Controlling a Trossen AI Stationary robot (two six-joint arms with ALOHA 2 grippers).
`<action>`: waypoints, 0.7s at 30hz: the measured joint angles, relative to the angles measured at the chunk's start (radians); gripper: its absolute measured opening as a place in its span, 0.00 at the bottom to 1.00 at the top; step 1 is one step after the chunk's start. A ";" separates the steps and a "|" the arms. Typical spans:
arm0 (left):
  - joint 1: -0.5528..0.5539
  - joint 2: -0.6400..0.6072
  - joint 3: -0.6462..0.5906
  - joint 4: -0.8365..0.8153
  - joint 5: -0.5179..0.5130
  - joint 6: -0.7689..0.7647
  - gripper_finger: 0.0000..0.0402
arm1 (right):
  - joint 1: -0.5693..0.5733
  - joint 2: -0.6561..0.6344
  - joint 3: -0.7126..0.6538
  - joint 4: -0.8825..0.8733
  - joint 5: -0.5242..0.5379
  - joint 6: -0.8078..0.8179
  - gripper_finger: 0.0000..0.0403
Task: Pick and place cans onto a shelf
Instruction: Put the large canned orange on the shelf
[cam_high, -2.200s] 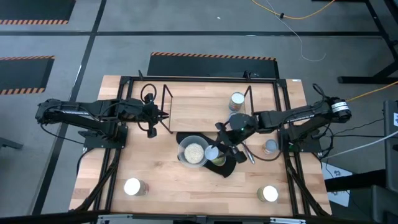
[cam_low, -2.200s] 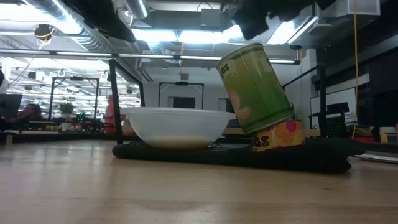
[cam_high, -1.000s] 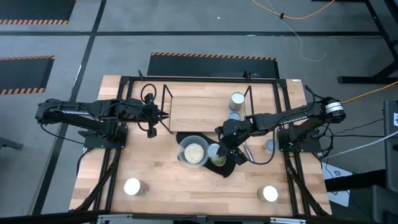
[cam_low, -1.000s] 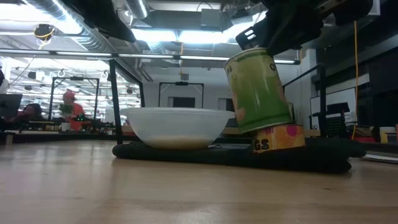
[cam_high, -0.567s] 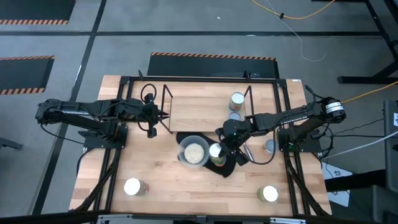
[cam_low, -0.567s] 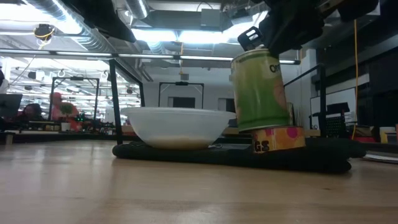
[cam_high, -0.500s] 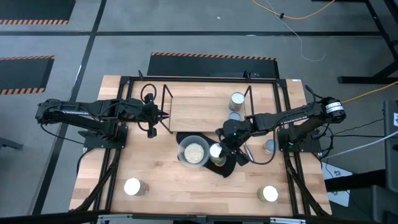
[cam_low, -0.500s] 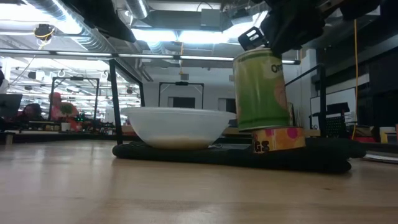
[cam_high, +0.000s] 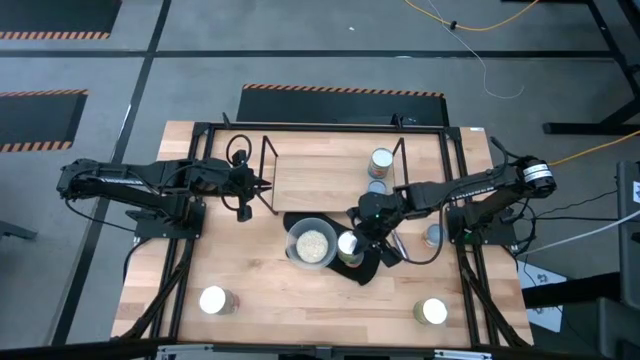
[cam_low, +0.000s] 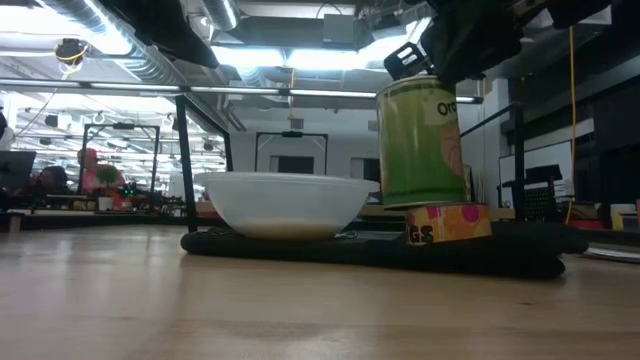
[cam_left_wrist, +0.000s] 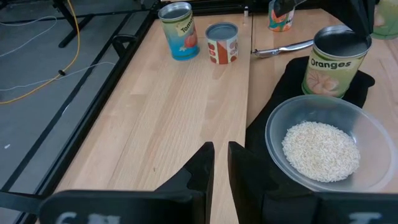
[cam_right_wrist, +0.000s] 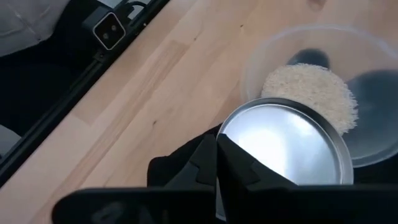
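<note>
My right fingers (cam_high: 362, 237) sit closed over the green Oranges can (cam_low: 421, 143), upright on a pink can (cam_low: 448, 222) beside the bowl (cam_low: 285, 203); left fingers (cam_left_wrist: 216, 163) slightly open, idle near the shelf (cam_high: 268, 160).

"Oranges" on green can (cam_left_wrist: 336, 62), "Tom…" on blue can (cam_left_wrist: 179, 30), "GS" on lower can (cam_low: 448, 222)

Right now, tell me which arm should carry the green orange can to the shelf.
Right. The right gripper is already over the green can on the black mat, beside the bowl. The left gripper waits empty, slightly open, by the shelf.
</note>
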 joint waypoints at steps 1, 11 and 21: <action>0.000 0.000 0.000 0.000 0.000 0.000 0.10 | 0.000 0.001 0.010 -0.012 0.003 0.001 0.01; 0.000 0.000 0.000 0.000 0.000 0.000 0.10 | 0.000 0.002 0.158 -0.214 0.131 0.000 0.00; 0.000 0.000 0.000 0.000 0.000 0.000 0.10 | -0.039 0.001 0.289 -0.280 0.308 -0.003 0.00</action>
